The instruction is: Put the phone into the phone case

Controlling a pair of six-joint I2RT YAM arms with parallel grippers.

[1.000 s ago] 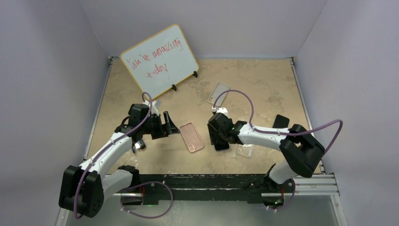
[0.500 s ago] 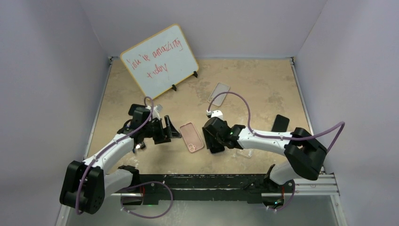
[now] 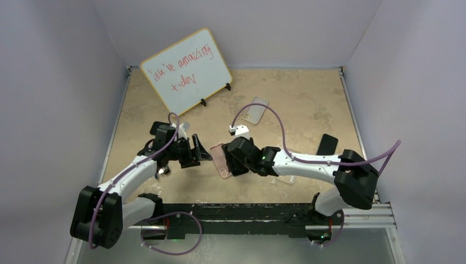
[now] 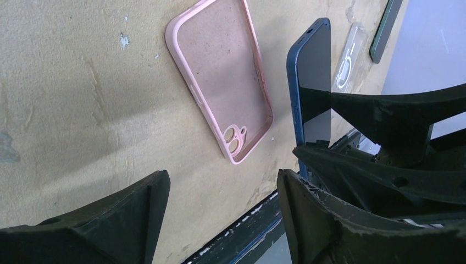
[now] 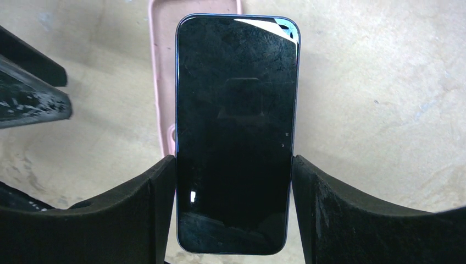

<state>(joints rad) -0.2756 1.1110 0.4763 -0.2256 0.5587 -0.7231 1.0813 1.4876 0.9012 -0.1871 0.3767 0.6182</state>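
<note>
The phone (image 5: 237, 132), blue-edged with a black screen, is gripped at its long sides near the lower end by my right gripper (image 5: 233, 165). It hangs over the pink phone case (image 5: 159, 82), whose left rim and top edge peek out from under it. Seen from the left wrist, the phone (image 4: 310, 82) is edge-on, just right of the case (image 4: 222, 77), which lies open side up on the table. In the top view my right gripper (image 3: 236, 159) covers the case's right part (image 3: 218, 157). My left gripper (image 3: 202, 153) stands open and empty just left of the case.
A whiteboard (image 3: 187, 70) stands at the back left. A clear case (image 3: 256, 109) lies behind the right arm, another clear case (image 3: 287, 177) beside its forearm, and a dark case (image 3: 328, 144) at the right. The table's front rail (image 3: 247, 212) is close by.
My right gripper has carried the phone leftwards, from right of the pink case to over it. The left gripper has barely shifted.
</note>
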